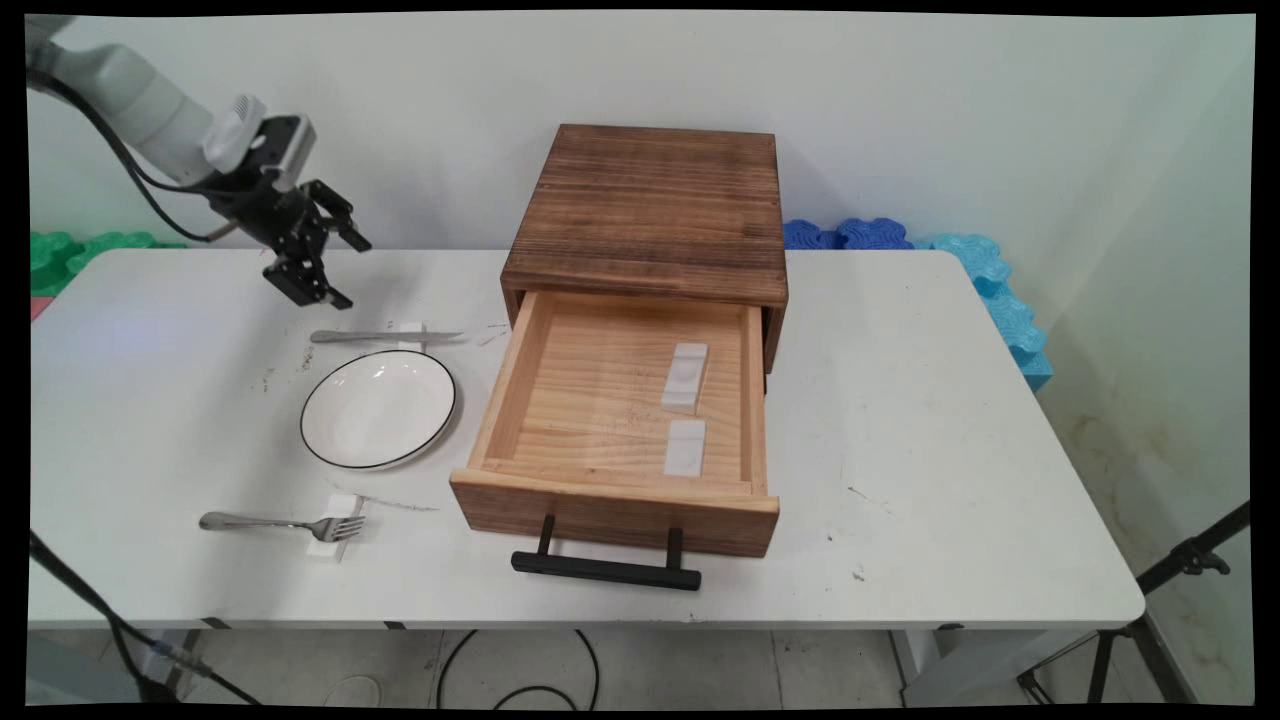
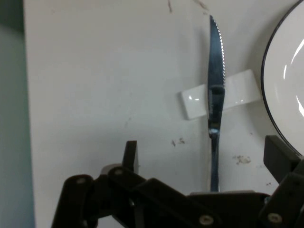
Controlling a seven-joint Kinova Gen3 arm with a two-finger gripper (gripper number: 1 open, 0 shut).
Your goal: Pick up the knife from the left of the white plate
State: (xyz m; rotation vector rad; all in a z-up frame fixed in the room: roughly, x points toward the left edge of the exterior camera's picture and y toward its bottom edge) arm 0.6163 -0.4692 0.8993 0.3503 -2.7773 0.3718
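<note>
Just under the jaws [image 2: 202, 156], which stand apart and hold nothing, a knife [image 2: 214, 90] lies propped on 1 small white rest [image 2: 194, 102], its blade lifted off the worktop [image 2: 95, 71], beside the plate [image 2: 285, 85].

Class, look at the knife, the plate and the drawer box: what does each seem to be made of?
Knife: apparently polished steel, since it gleams. Plate: glossy white, probably ceramic, with a thin dark rim. Drawer box: wood with visible grain, dark-stained top, pale drawer.
</note>
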